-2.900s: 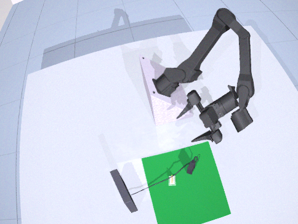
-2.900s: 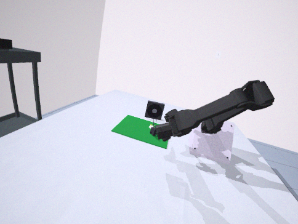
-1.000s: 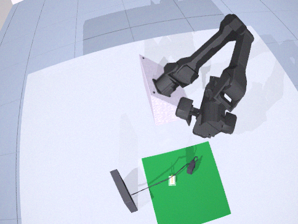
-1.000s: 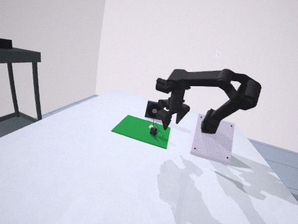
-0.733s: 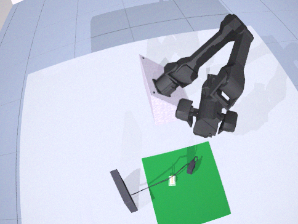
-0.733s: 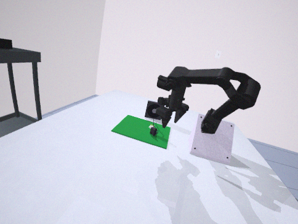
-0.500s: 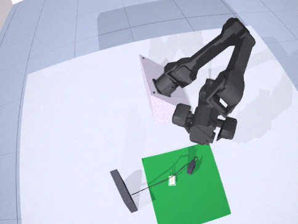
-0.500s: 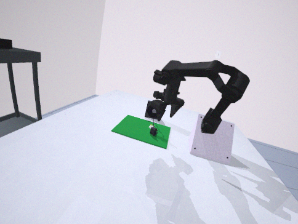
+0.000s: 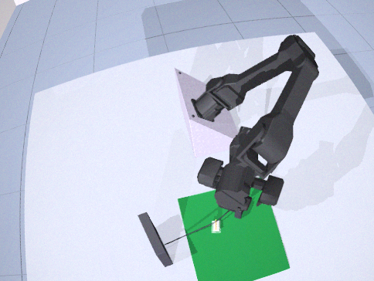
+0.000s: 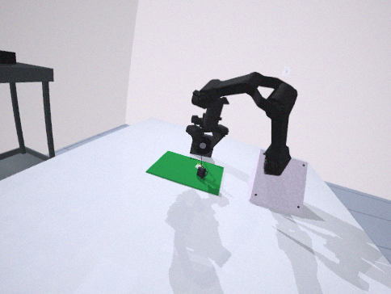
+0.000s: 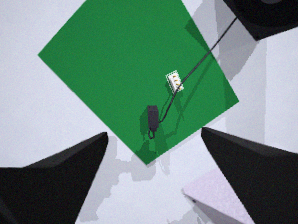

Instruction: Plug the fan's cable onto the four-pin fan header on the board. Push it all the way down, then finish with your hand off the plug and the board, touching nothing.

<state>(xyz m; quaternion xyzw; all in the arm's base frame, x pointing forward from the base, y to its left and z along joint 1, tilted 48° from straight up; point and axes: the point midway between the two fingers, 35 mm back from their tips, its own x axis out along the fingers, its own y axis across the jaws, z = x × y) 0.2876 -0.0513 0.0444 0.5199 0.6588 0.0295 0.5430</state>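
Note:
The fan's small dark plug (image 10: 201,172) (image 11: 153,117) is over the green board (image 9: 255,247) (image 10: 174,165) (image 11: 100,60), apart from the white four-pin header (image 9: 215,226) (image 10: 198,165) (image 11: 174,81). Its shadow is offset from it; whether it touches the board is unclear. The arm hides most of it in the top view. A thin dark cable (image 9: 179,238) (image 11: 207,55) runs from it past the header to the fan. My gripper (image 9: 237,193) (image 10: 203,142) (image 11: 154,133) is wide open and empty above the board's corner region. In the wrist view the plug shows between and beyond the fingertips.
The dark square fan (image 9: 155,240) (image 10: 202,145) (image 11: 260,20) stands upright beside the board. A pale pinkish base plate (image 9: 210,140) (image 10: 279,190) (image 11: 212,195) lies under the arm's base. A dark side table (image 10: 30,73) stands at the left in the exterior view.

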